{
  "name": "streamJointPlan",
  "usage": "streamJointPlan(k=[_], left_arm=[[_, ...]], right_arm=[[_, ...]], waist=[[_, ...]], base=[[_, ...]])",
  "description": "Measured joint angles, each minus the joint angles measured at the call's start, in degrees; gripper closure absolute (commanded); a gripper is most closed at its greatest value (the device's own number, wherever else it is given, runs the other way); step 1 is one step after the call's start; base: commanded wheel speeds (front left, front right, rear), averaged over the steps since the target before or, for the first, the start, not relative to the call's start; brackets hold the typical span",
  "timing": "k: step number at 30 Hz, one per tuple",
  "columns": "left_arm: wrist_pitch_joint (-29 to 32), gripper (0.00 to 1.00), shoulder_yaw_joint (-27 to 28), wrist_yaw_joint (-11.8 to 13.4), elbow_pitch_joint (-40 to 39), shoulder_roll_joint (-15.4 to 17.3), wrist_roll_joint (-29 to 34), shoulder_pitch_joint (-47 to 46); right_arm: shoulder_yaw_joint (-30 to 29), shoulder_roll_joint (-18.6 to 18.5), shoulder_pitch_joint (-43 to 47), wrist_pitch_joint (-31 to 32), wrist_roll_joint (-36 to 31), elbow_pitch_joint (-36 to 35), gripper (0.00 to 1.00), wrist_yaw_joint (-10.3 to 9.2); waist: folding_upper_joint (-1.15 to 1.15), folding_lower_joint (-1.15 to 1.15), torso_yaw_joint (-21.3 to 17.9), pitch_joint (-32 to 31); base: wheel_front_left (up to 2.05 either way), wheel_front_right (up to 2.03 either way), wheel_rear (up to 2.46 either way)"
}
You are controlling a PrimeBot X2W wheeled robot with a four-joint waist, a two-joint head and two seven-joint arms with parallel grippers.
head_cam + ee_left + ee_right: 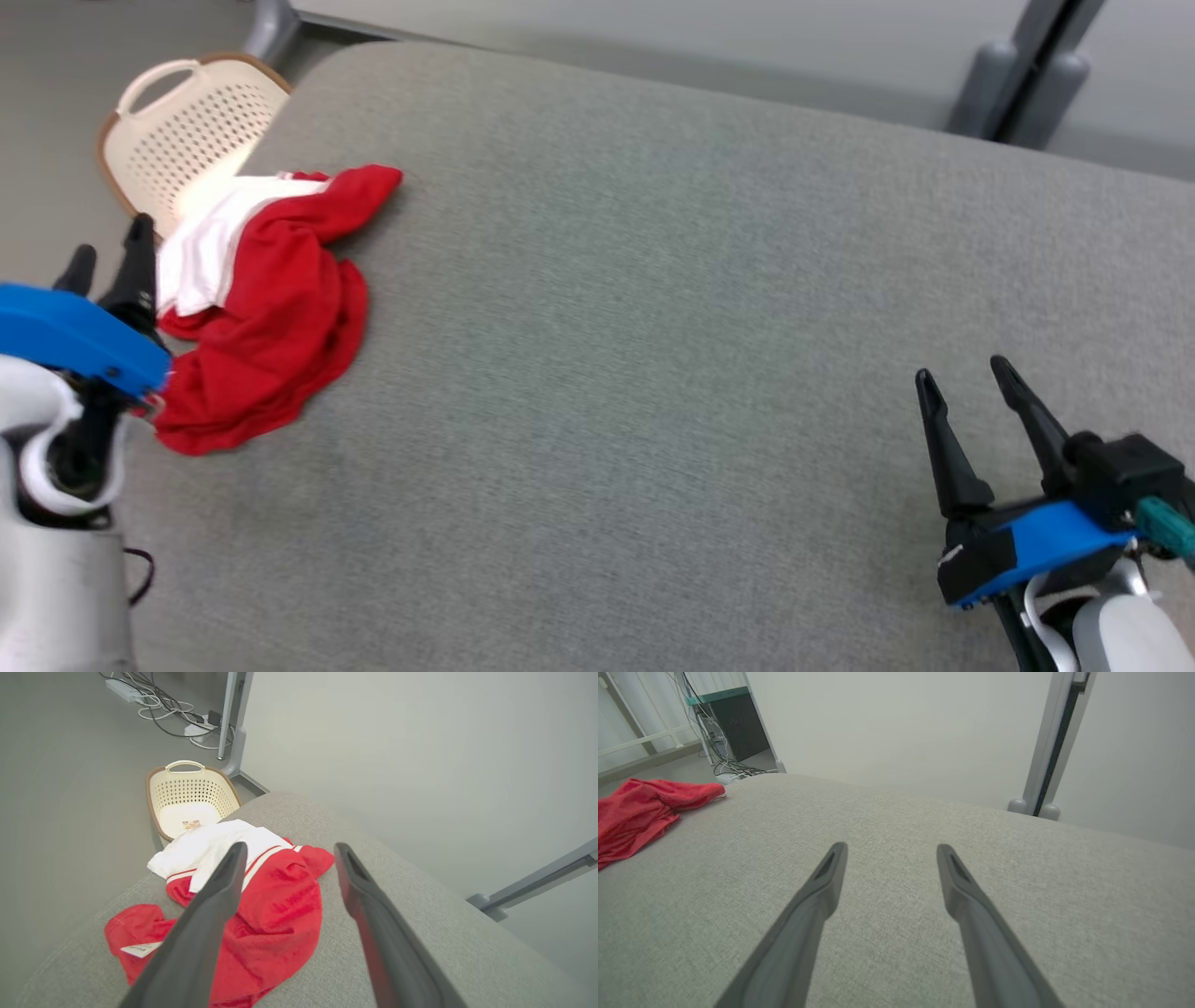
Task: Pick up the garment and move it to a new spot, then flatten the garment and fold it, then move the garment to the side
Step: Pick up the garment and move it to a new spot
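Note:
A crumpled red and white garment (271, 308) lies at the left edge of the grey padded table (653, 327), its white part hanging toward the edge. My left gripper (107, 252) is open just left of it, above the table edge, nothing between its fingers. Through the left wrist view the garment (275, 914) sits beyond and below the open left gripper (287, 851). My right gripper (966, 378) stands open at the lower right, far from the cloth, over bare table. In the right wrist view the garment (635, 812) shows at the far left, past the open right gripper (889, 849).
A cream perforated laundry basket (187, 131) stands on the floor beyond the table's left corner; its rim (156, 795) also shows in the left wrist view. Cables and a power strip (154, 700) lie on the floor. Grey metal posts (1027, 84) rise behind the table.

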Motion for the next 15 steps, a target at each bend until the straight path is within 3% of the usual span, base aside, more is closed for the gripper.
streamJointPlan(k=[7, 15], left_arm=[[6.4, 0.00, 4.2, 2.7, 2.1, 5.4, -2.9, -4.5], [11.7, 0.00, 6.2, 3.7, 2.7, 9.3, -4.7, -5.3]], right_arm=[[2.8, -1.0, -3.2, 1.0, 0.0, -3.0, 0.00, 0.00], [3.6, -1.0, -5.1, 1.7, 0.0, -5.9, 0.00, -0.01]], waist=[[0.00, 0.00, -4.9, 6.0], [0.00, 0.01, -10.6, 13.1]], base=[[0.00, 0.00, 0.00], [0.00, 0.00, 0.00]])
